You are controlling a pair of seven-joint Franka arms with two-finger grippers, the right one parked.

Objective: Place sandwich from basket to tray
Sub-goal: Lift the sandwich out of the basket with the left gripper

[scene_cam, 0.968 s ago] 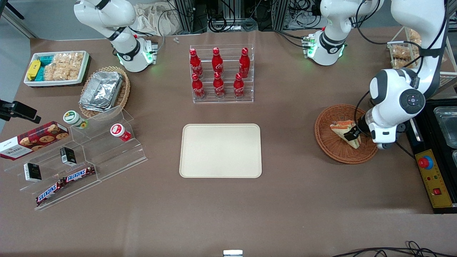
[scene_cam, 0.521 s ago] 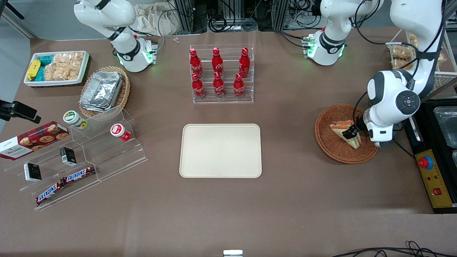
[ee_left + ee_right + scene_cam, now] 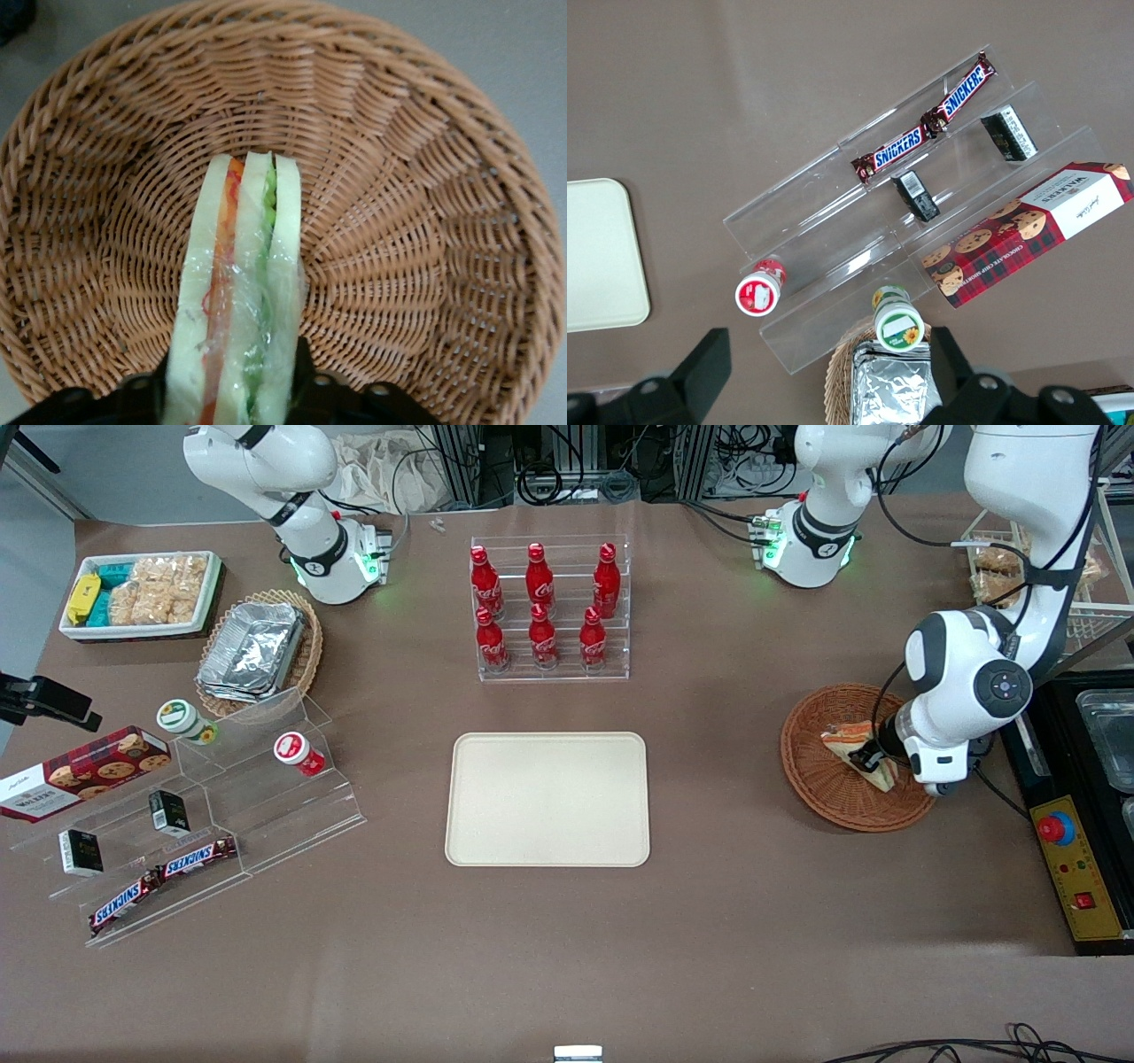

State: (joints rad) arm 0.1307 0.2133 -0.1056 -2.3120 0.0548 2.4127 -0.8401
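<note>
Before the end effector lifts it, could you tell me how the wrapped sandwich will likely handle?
The sandwich, between the end effector fingers over the basket, probably squashes easily: soft bread layers. Its clear wrap looks slippery. Likely light.

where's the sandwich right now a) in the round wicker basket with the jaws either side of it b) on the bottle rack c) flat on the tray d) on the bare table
a: the sandwich stands on edge in the basket, the gripper closing on its lower end; the tray has nothing on it.
</note>
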